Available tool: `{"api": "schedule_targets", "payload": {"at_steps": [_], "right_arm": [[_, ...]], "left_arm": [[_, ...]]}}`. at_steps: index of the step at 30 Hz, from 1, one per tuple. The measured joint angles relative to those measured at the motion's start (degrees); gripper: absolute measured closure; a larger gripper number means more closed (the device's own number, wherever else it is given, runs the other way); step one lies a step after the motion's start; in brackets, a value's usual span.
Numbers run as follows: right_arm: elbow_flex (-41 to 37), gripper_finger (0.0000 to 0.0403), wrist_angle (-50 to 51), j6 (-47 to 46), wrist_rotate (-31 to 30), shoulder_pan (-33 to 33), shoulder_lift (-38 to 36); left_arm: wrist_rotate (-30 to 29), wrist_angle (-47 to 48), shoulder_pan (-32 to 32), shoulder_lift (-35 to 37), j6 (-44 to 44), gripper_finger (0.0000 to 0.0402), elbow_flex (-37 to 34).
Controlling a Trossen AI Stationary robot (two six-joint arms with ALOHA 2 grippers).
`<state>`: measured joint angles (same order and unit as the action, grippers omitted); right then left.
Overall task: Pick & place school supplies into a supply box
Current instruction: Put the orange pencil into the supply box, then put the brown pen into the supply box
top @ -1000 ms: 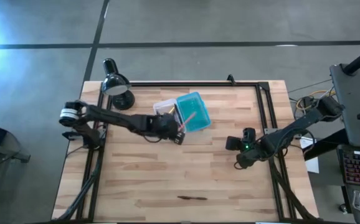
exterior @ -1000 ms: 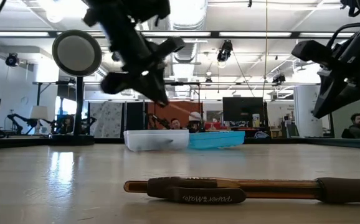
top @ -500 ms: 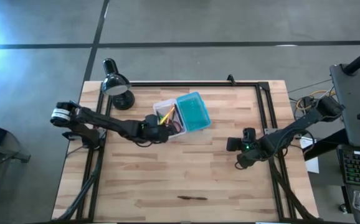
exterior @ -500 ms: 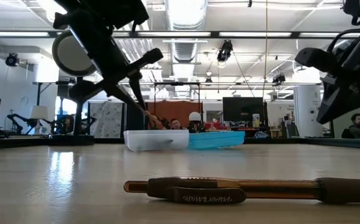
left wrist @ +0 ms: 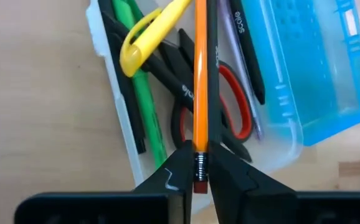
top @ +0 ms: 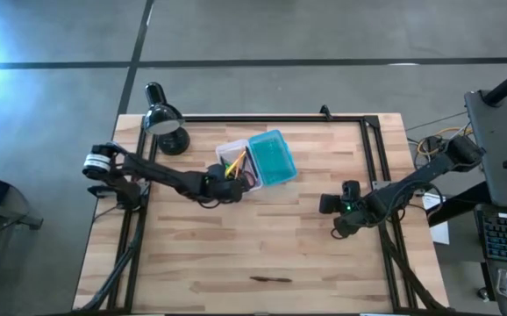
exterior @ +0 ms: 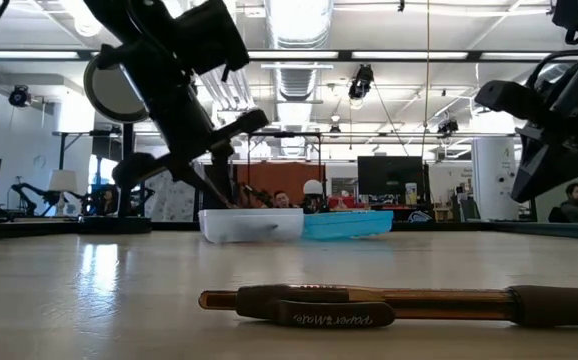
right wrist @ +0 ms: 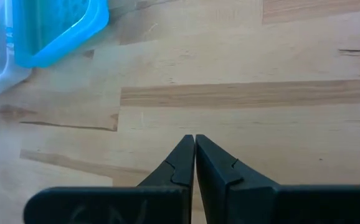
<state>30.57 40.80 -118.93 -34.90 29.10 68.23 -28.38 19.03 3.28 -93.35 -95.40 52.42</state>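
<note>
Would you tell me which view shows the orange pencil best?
The left wrist view: the orange pencil fills it, pinched by the left gripper. The high view shows a speck; the right wrist view, a bit in the corner; the low view, nothing.

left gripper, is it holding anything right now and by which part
Yes. The left gripper pinches the orange pencil at its eraser end, the rest of it reaching over the clear tray of the supply box. The right gripper is shut on nothing.

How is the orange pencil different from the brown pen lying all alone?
The orange pencil is pinched in the left claw over the clear tray; the brown pen lies untouched on the table, far from the box. The pencil is bright orange, the pen dark. Both are long and thin.
</note>
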Motion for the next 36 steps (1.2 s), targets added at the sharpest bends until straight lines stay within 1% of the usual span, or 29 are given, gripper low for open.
{"api": "schedule_targets", "payload": {"at_steps": [5, 13, 15, 16, 18, 20, 22, 23, 25, 26, 27, 36], "right_arm": [[-0.6, 0.0394, -1.2, 0.0, 0.7, 0.0, 0.0], [-1.3, 0.0394, -2.8, 0.0, 0.9, 0.0, 0.0], [-1.5, 0.0394, -2.8, 0.0, 0.9, 0.0, 0.0], [-1.6, 0.0394, -2.8, 0.1, 1.1, 0.0, 0.0], [-1.7, 0.0394, -3.2, 1.1, 1.9, 0.0, 0.0], [-2.0, 0.0394, -4.3, 4.5, 3.2, 0.0, 0.0], [-2.3, 0.0394, -6.3, 9.6, 4.9, 0.0, 0.0], [-2.5, 0.0394, -7.1, 12.0, 5.8, 0.0, 0.0], [-2.6, 0.0394, -7.7, 16.0, 7.2, 0.0, 0.0], [-2.6, 0.0394, -8.2, 17.4, 7.7, 0.0, 0.0], [-2.6, 0.0394, -8.2, 18.6, 8.0, 0.0, 0.0], [-1.5, 0.0394, -8.6, 25.2, 8.1, 0.0, 0.0]], "left_arm": [[0.0, -1.1, -0.7, -1.0, 1.9, 0.036, 0.0], [0.6, -1.3, -1.3, -0.4, 6.4, 0.0355, 0.6], [0.7, -1.2, -1.0, -0.1, 10.0, 0.0355, 1.4], [0.7, -1.3, -0.6, 0.4, 13.4, 0.0355, 2.0], [1.4, -1.4, 0.6, 1.1, 23.5, 0.0355, 3.9], [5.9, -2.3, 2.0, 1.6, 37.4, 0.0355, 5.9], [15.4, -2.0, 3.1, 1.7, 51.9, 0.0355, 7.5], [20.4, -2.1, 3.7, 1.6, 57.3, 0.0355, 8.1], [28.3, -1.9, 4.4, 1.5, 62.2, 0.0355, 8.7], [30.3, -2.1, 4.7, 1.5, 62.5, 0.0355, 8.8], [31.1, -2.0, 4.9, 1.5, 62.0, 0.0355, 8.8], [30.8, -1.9, 5.3, 1.5, 53.6, 0.0355, 8.3]]}}
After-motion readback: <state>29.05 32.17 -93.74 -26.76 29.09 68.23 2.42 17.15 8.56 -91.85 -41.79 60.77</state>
